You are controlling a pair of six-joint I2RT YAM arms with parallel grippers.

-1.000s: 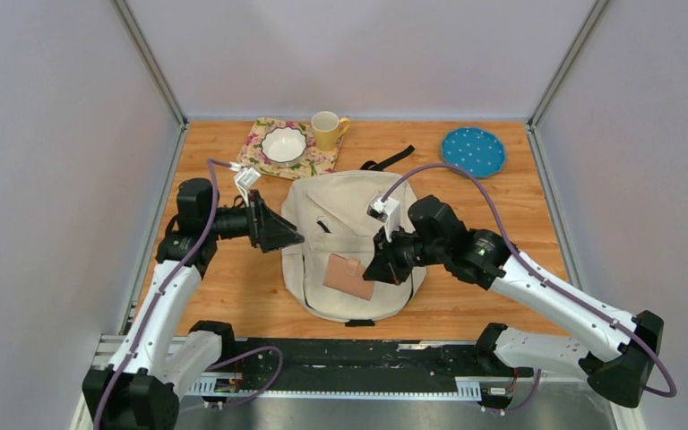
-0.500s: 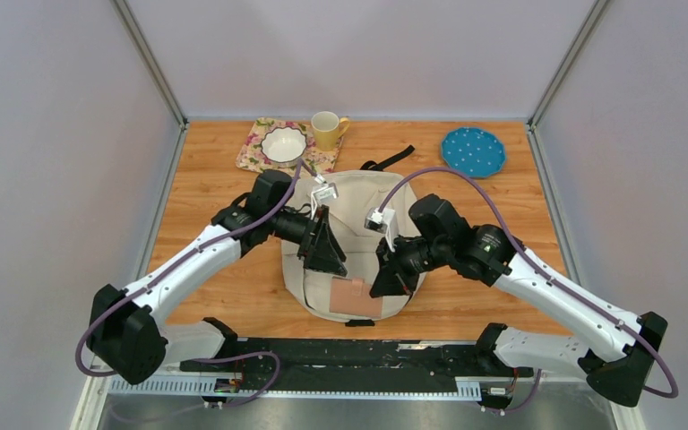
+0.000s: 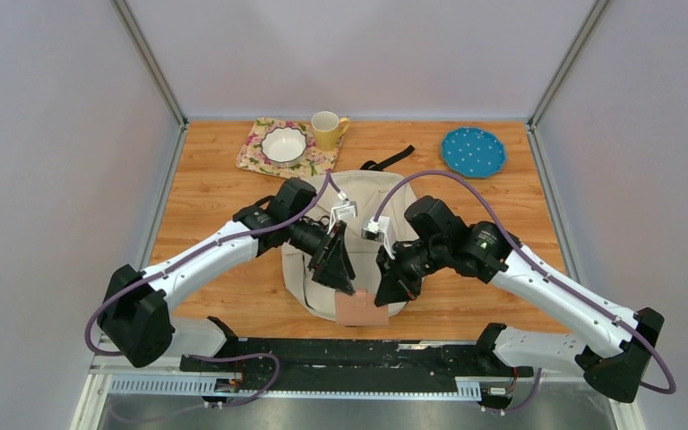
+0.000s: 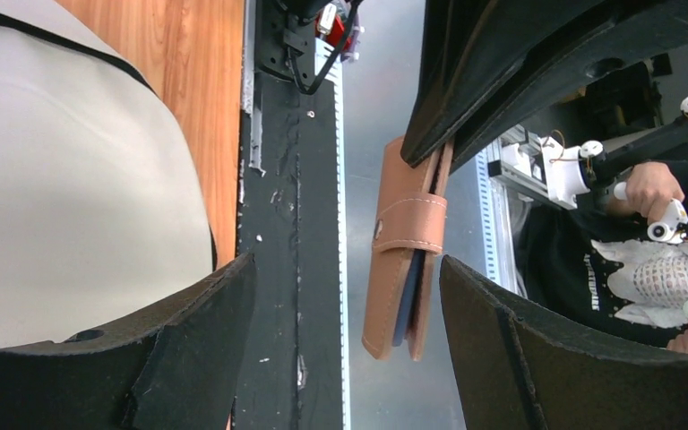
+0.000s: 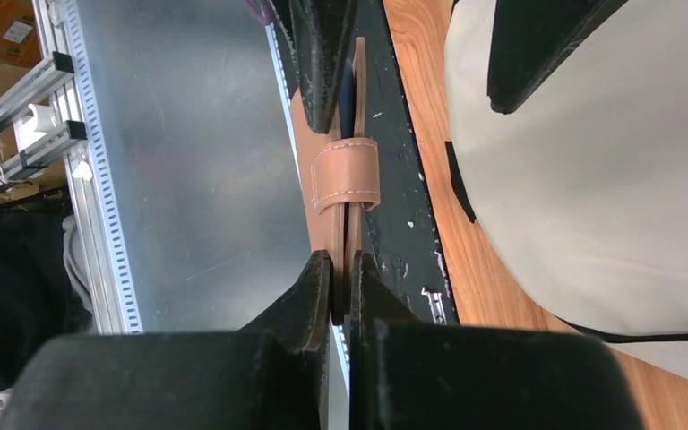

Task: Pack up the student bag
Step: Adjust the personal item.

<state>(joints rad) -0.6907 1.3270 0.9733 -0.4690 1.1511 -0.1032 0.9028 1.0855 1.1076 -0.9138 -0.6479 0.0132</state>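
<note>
At mid-tabletop [image 3: 215,179] lies the large cream fabric student bag [image 3: 367,184], flat; whether it is unzipped cannot be told. Over its near edge the right pincer [image 3: 392,291] is clamped on a tan leather strapped wallet [image 3: 361,309], which is outside the bag. The left pincer [image 3: 336,264] stands wide apart beside the wallet, gripping nothing. Along the far edge stand a white bowl [image 3: 283,143] on a floral mat [image 3: 253,154], a yellow mug [image 3: 326,130] and a blue dotted plate [image 3: 473,150].

- I see the right gripper [image 5: 340,273] at 6 o'clock, jaws pinched on the near edge of the tan leather case [image 5: 347,175].
- The case runs edge-on toward 12 o'clock, strap loop across its middle.
- The left gripper [image 5: 412,107] straddles its far end, fingers spread wide.
- The student bag [image 5: 591,197] fills 3 o'clock.
</note>
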